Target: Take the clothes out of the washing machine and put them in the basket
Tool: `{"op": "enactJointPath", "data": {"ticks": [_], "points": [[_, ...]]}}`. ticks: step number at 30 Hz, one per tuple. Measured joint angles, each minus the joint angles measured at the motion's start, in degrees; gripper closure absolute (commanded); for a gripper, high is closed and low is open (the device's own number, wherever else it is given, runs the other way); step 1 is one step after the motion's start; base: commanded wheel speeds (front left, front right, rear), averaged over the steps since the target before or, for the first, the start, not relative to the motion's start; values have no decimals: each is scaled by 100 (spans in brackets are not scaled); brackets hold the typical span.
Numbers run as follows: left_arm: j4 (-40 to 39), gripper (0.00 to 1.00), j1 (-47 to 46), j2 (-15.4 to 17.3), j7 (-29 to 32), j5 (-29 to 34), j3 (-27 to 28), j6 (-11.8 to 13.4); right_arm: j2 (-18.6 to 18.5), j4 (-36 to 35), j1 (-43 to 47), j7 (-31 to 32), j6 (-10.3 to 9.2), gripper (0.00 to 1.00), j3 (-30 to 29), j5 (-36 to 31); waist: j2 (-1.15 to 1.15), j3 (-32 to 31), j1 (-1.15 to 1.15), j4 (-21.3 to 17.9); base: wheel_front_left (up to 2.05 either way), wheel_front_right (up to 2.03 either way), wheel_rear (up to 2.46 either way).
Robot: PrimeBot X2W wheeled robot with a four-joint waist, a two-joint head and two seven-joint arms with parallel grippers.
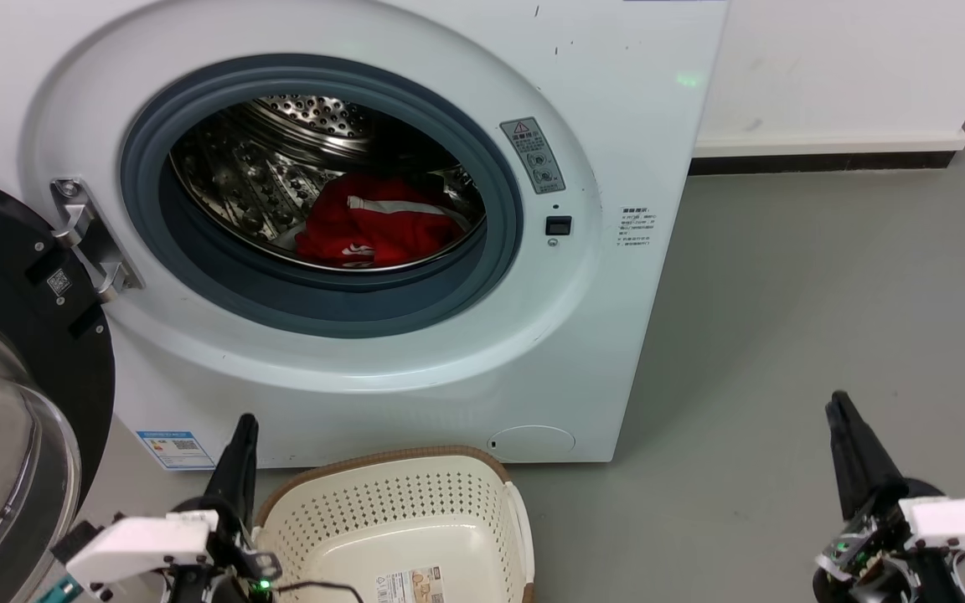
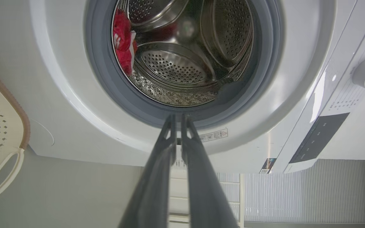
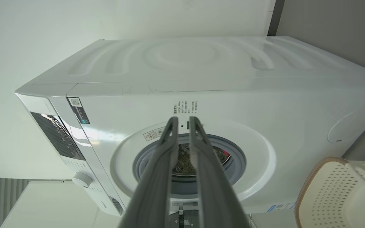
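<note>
Though left claw (image 2: 176, 116) and right claw (image 3: 182, 118) are slightly open, the washing machine (image 1: 633, 109) bears unreadable stickers (image 1: 534, 156).

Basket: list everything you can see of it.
The basket is cream-white plastic, walls perforated with small holes, rounded corners, a brown woven-look rim and a side handle. It stands upright on the grey floor just before the washing machine. A paper label lies on its floor; nothing else shows inside.

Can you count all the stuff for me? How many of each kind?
washing machine: 1
basket: 1
heap of red clothes: 1 (I cannot tell how many garments are in it)
grippers: 2, the left gripper and the right gripper
Total: 5
</note>
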Motion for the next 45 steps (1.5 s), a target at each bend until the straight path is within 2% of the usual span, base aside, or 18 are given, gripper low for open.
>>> {"op": "enactJointPath", "data": {"ticks": [9, 18, 28, 38, 45], "points": [[-41, 0, 98, -13, -229, 162, -270, 4, 8, -125, 224, -230, 0, 0, 31, -65, 0, -10, 0, -29, 0, 0, 0], [-293, 0, 98, -11, -470, 869, -375, 4, 13, -438, 358, -461, 0, 0, 26, -722, 0, -21, 0, -50, 0, 0, 0], [-617, 0, 98, -10, -699, 2057, -467, 9, 19, -888, 554, -700, 0, 0, 57, -2431, 0, -22, 0, -56, 0, 0, 0], [-802, 0, 158, -8, -912, 3261, -700, 135, 21, -1258, 687, -905, 0, 0, 187, -4055, 0, -25, 0, -61, 0, 0, 0], [-866, 0, 178, -8, -1037, 4069, -859, 192, 22, -1500, 771, -907, -1, 0, 303, -4976, 0, -16, 0, -54, 0, 0, 0]]}}
